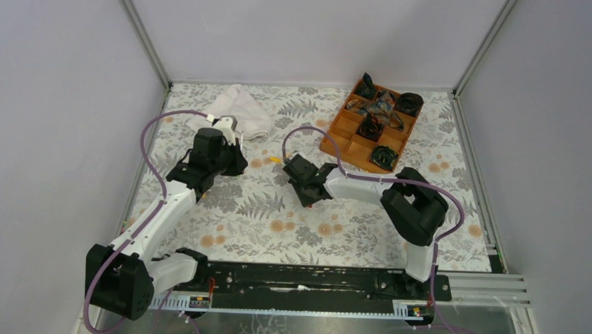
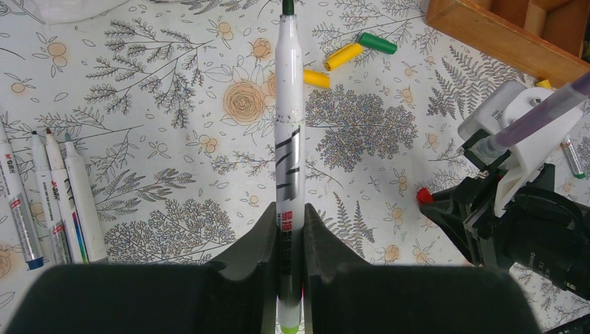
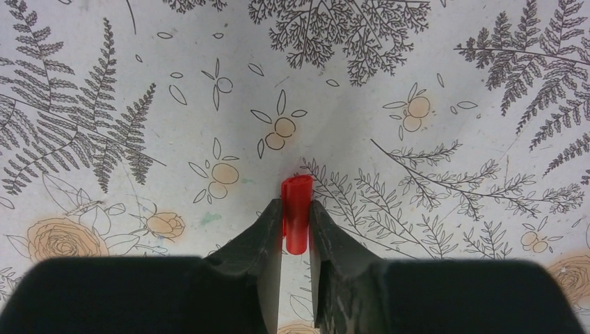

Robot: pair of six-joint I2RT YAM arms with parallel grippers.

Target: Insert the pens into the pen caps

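My left gripper (image 2: pixel 287 217) is shut on a white-barrelled pen (image 2: pixel 289 132). The pen points away from the camera with its dark green tip at the top edge. In the top view the left gripper (image 1: pixel 230 162) is at the left of the mat. My right gripper (image 3: pixel 296 212) is shut on a red cap (image 3: pixel 295 202) just above the floral mat. The red cap also shows in the left wrist view (image 2: pixel 424 195). Two yellow caps (image 2: pixel 344 56) (image 2: pixel 316 78) and a green cap (image 2: pixel 376 44) lie on the mat ahead of the held pen. Several more pens (image 2: pixel 69 202) lie side by side at the left.
A white cloth (image 1: pixel 235 109) lies at the back left. An orange wooden tray (image 1: pixel 331 138) holding black coiled bands (image 1: pixel 383 157) stands at the back right. Another pen (image 2: pixel 572 156) lies by the right arm. Aluminium frame posts and walls border the mat.
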